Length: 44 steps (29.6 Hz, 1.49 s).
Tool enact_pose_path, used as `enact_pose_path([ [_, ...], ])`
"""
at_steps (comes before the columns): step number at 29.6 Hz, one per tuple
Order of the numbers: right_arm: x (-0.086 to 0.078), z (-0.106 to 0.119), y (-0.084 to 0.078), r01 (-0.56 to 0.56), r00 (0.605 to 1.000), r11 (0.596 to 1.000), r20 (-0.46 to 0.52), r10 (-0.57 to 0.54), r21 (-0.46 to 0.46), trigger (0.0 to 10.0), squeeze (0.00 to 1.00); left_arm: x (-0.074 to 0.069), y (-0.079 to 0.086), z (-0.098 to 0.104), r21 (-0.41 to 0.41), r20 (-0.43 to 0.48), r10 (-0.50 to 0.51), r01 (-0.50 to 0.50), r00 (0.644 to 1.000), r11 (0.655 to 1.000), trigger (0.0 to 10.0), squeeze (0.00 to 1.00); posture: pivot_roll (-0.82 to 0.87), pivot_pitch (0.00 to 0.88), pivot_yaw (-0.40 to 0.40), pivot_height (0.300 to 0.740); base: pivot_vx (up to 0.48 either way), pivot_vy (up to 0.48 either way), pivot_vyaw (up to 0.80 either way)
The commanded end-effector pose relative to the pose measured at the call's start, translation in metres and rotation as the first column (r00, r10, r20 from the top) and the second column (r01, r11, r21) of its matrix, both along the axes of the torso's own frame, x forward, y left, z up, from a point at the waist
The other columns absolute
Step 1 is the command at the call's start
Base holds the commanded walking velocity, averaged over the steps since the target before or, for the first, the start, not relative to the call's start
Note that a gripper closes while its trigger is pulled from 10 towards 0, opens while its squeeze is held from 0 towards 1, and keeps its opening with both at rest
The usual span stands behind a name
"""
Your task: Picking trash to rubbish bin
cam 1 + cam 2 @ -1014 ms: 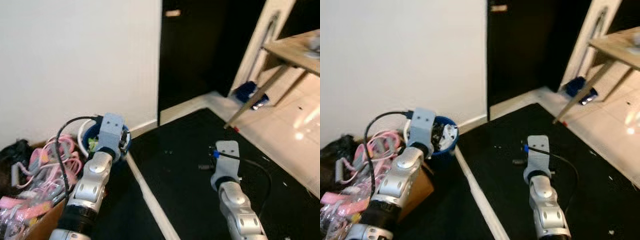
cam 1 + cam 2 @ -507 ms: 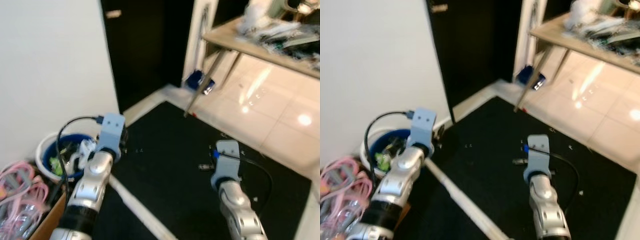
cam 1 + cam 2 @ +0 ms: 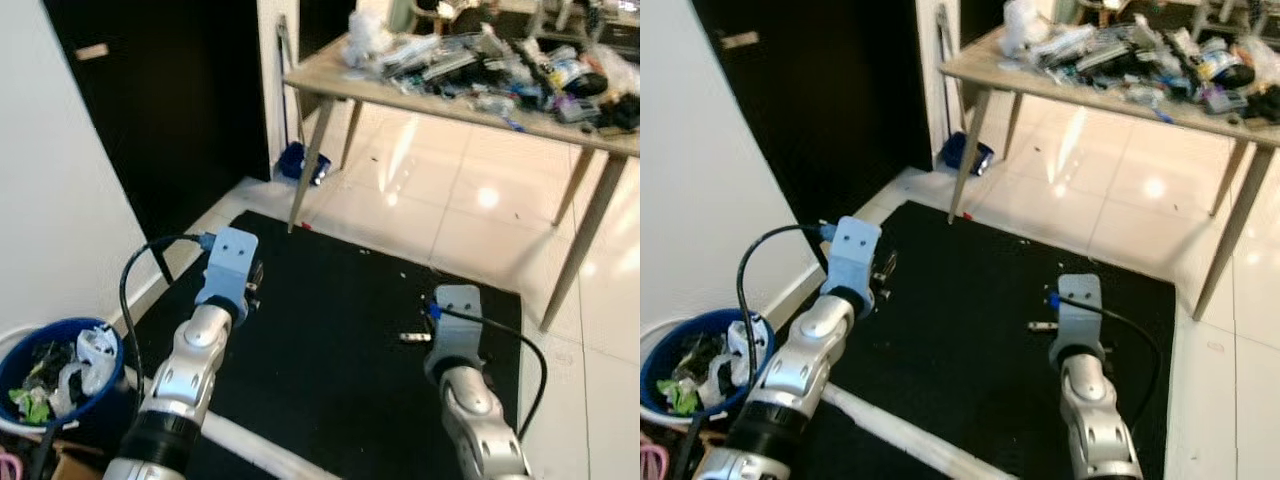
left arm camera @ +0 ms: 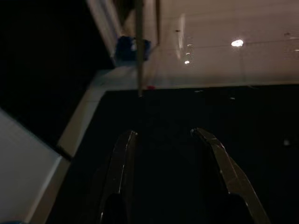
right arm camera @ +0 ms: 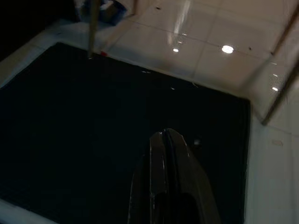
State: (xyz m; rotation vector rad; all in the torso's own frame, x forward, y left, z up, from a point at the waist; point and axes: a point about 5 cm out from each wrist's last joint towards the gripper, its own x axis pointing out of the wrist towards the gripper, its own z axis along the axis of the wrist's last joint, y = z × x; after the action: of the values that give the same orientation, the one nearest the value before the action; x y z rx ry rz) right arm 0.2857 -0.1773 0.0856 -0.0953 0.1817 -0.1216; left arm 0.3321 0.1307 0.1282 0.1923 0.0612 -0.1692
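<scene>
Nearest to you, the blue rubbish bin (image 3: pixel 690 360) sits at the robot's lower left against the white wall (image 3: pixel 700 170), its near side cut off by the frame edge; crumpled trash (image 3: pixel 85 365) fills it, but you cannot tell what the single pieces are. The left gripper (image 4: pixel 163 140) hangs over the black mat (image 3: pixel 340 300) with its jaws spread and nothing between them. The right gripper (image 5: pixel 167 140) hangs over the same mat, jaws pressed together and empty. A small pale piece just left of the right wrist is part of the right gripper, its long axis running left to right. Farther off stands the desk (image 3: pixel 980 68), heaped with clutter (image 3: pixel 480 65) you cannot sort out. A blue object (image 3: pixel 300 162) lies by its leg, partly hidden.
</scene>
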Motion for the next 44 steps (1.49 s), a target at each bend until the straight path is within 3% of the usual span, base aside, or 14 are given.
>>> enact_pose_path([
  [1, -0.001, -0.002, -0.002, 0.011, 1.000, 1.000, -0.011, -0.011, -0.001, 10.0, 0.00, -0.001, 0.002, -0.003, 0.011, -0.014, -0.002, 0.002, 1.000, 1.000, 10.0, 0.00, -0.05, 0.094, 0.070, 0.740, 0.000, 0.000, -0.80],
  [27, -0.002, -0.001, 0.000, -0.012, 1.000, 1.000, 0.001, 0.012, 0.013, 10.0, 0.00, -0.001, 0.005, -0.003, 0.008, 0.007, 0.008, -0.008, 1.000, 1.000, 10.0, 0.00, -0.05, 0.105, 0.071, 0.740, 0.000, 0.000, -0.78],
  [31, 0.007, -0.020, 0.008, -0.135, 0.987, 0.983, -0.103, 0.122, -0.126, 10.0, 0.00, 0.006, 0.005, -0.007, 0.032, -0.002, 0.019, -0.019, 1.000, 0.999, 10.0, 0.00, -0.03, 0.127, 0.066, 0.740, 0.000, 0.000, 0.00],
  [35, 0.016, -0.014, 0.009, -0.147, 0.987, 0.988, -0.081, 0.142, -0.054, 10.0, 0.00, 0.011, 0.007, 0.002, 0.037, 0.017, 0.018, -0.019, 1.000, 0.999, 10.0, 0.00, -0.03, 0.143, 0.069, 0.740, 0.000, 0.000, 0.00],
  [37, 0.025, 0.001, 0.014, -0.183, 0.982, 0.982, -0.036, 0.185, 0.053, 10.0, 0.00, 0.014, 0.011, 0.006, 0.036, 0.022, 0.027, -0.028, 0.999, 0.999, 10.0, 0.00, -0.03, 0.171, 0.076, 0.740, 0.000, 0.000, 0.00],
  [38, 0.025, 0.001, 0.014, -0.183, 0.982, 0.982, -0.036, 0.185, 0.053, 10.0, 0.00, 0.014, 0.011, 0.006, 0.036, 0.022, 0.027, -0.028, 0.999, 0.999, 10.0, 0.00, -0.03, 0.171, 0.076, 0.740, 0.000, 0.000, 0.00],
  [39, 0.036, 0.028, 0.027, -0.273, 0.962, 0.941, 0.050, 0.268, 0.202, 10.0, 0.00, 0.015, 0.014, 0.007, 0.039, 0.022, 0.033, -0.033, 0.999, 0.999, 10.0, 0.00, -0.03, 0.185, 0.079, 0.740, 0.000, 0.000, 0.00],
  [40, 0.036, 0.028, 0.027, -0.273, 0.962, 0.941, 0.050, 0.268, 0.202, 10.0, 0.00, 0.015, 0.014, 0.007, 0.039, 0.022, 0.033, -0.033, 0.999, 0.999, 10.0, 0.00, -0.03, 0.185, 0.079, 0.740, 0.000, 0.000, 0.00],
  [41, 0.040, 0.043, 0.034, -0.318, 0.948, 0.908, 0.094, 0.304, 0.274, 10.0, 0.00, 0.015, 0.015, 0.009, 0.039, 0.024, 0.033, -0.034, 0.999, 0.999, 10.0, 0.00, -0.03, 0.189, 0.079, 0.740, 0.000, 0.000, 0.00],
  [43, 0.050, 0.088, 0.054, -0.452, 0.892, 0.802, 0.202, 0.404, 0.390, 10.0, 0.00, 0.017, 0.013, 0.015, 0.036, 0.037, 0.028, -0.029, 0.999, 0.999, 10.0, 0.00, -0.02, 0.211, 0.082, 0.740, 0.000, 0.000, 0.00],
  [44, 0.054, 0.105, 0.061, -0.498, 0.867, 0.768, 0.231, 0.441, 0.403, 10.0, 0.00, 0.019, 0.012, 0.018, 0.036, 0.045, 0.024, -0.026, 0.999, 0.999, 10.0, 0.00, -0.02, 0.223, 0.082, 0.740, 0.000, 0.000, 0.00],
])
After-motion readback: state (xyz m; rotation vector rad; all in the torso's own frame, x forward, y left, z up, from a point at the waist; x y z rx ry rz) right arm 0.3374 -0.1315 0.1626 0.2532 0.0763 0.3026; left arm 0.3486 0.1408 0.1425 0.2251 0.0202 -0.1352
